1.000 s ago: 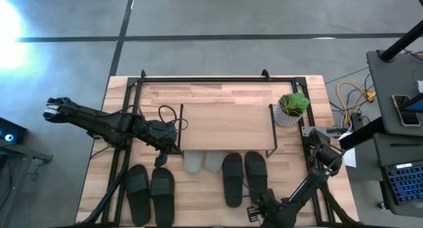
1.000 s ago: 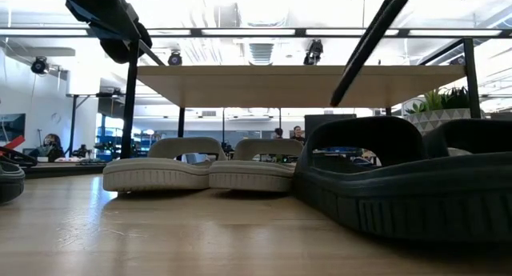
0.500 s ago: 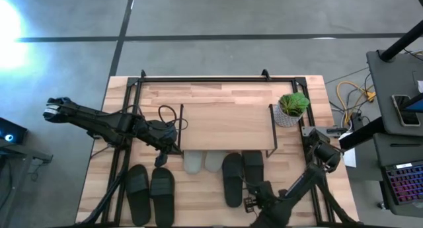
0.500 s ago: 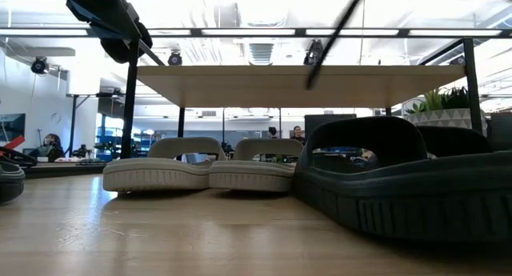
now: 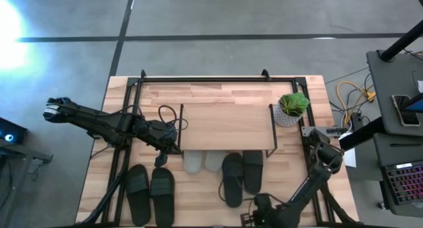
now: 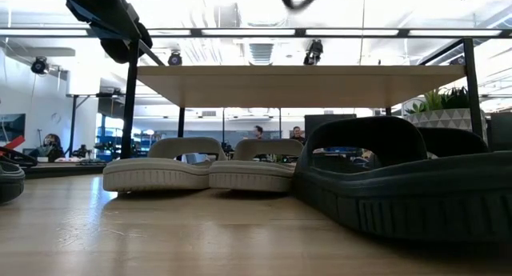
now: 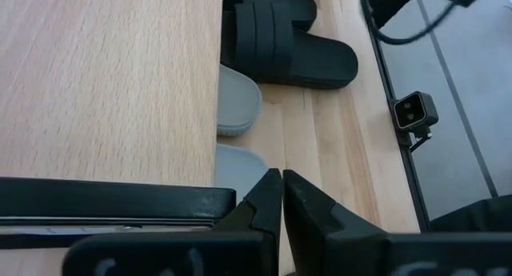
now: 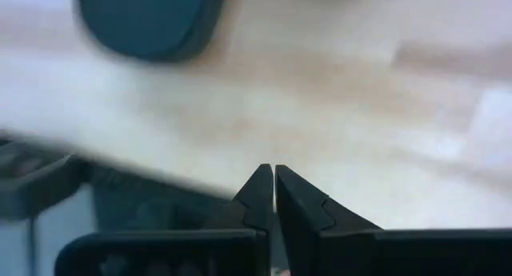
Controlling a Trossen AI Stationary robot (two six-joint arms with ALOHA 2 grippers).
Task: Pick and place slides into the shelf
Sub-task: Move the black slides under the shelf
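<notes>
- The room beyond the table is a wide open workspace with a grey concrete floor, ceiling lights and black beams; no brand, label or writing can be read anywhere.
- The large light-wood table with a black metal frame carries everything.
- The small low shelf with a light-wood top board and thin black wire legs stands near the table's middle.
- The pair of light grey open-toe slides lies side by side under the shelf's front edge, heels poking out.
- One pair of black wide-strap slides lies just right of the grey pair, partly under the shelf, the right-hand one further in.
- The other pair of black slides lies in front of the shelf's left end, well clear of it.
- A small green plant in a pale pot stands just beside the shelf's right end.
- The left gripper hangs at the shelf's left front corner, fingers pressed together, holding nothing.
- The right gripper is at the table's front edge, near the heel of a black slide, fingers closed and empty.
</notes>
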